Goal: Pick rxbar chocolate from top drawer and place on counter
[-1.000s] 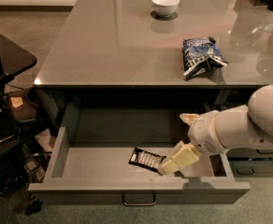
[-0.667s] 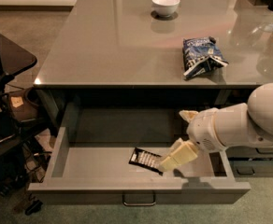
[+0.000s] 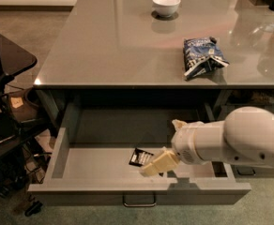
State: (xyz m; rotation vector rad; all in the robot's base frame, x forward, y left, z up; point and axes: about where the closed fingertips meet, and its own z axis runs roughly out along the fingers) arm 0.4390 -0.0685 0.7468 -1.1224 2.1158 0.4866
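Camera view: pincer [image 3: 151, 167] inside top drawer [image 3: 61, 146]

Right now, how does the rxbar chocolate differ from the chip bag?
The rxbar chocolate is small, black and flat, lying in the top drawer; the chip bag is larger, blue-and-white, crumpled, on the counter. The gripper is at the bar, not the bag. Both are wrapped snacks.

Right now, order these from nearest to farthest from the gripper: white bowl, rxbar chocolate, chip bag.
The gripper sits low in the top drawer.
1. rxbar chocolate: in the drawer, beside it.
2. chip bag: counter, near right.
3. white bowl: counter, far side.
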